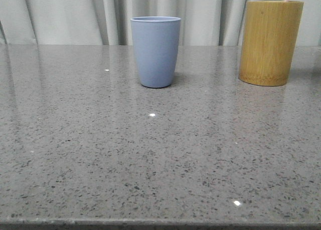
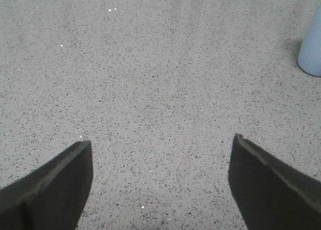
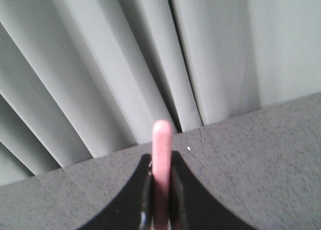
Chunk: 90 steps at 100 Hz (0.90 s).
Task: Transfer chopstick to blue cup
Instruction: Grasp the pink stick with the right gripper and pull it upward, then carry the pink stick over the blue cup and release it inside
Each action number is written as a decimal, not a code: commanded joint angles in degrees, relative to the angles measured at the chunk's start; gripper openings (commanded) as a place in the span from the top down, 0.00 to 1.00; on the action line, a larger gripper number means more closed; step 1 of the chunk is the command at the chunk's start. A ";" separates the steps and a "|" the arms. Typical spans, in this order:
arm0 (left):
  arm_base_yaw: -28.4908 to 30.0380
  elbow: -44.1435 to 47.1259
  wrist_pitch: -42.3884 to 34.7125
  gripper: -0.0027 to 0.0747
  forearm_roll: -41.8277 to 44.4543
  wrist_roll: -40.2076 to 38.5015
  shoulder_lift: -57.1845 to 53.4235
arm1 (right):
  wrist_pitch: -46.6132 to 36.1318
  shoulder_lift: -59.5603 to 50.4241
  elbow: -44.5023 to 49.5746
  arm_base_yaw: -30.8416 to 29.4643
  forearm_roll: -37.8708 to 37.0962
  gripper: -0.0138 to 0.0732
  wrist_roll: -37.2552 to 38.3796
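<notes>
Between the right gripper's (image 3: 161, 210) closed fingers sits the pale pink chopstick (image 3: 162, 155), pointing to 12 o'clock. Left gripper (image 2: 160, 182) hangs spread wide; blue cup (image 1: 155, 50) stands on the grey table (image 1: 150, 160) at its 2 o'clock.

My front camera is sitting low, near the table (image 1: 150, 155) edge, and it is looking forward over the top toward the curtain (image 1: 75, 14). The blue cup (image 1: 156, 50) and the bamboo cup (image 1: 270, 42) are standing far from it, near the back edge.

My left wrist camera is looking down on the table from close, past the tips of my left claw (image 2: 160, 145). It is sharing the blue cup (image 2: 311, 49) with the front view.

My right wrist camera is looking along the chopstick (image 3: 162, 170) in my right claw (image 3: 161, 200), toward the table's back edge and the curtain (image 3: 100, 64), which the front view is also showing.
</notes>
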 commanded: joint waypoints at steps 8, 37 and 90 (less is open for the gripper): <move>0.05 -1.31 -4.02 0.26 -0.58 -0.69 0.46 | 0.67 -4.23 -8.59 -0.16 -3.01 0.92 -0.77; 0.05 -1.31 -4.02 0.26 -0.58 -0.69 0.46 | 11.81 -5.45 -20.54 4.41 -6.92 0.92 -0.77; 0.05 -1.31 -3.94 0.26 -0.58 -0.69 0.46 | 2.21 2.34 -20.51 22.40 -6.92 0.92 -0.77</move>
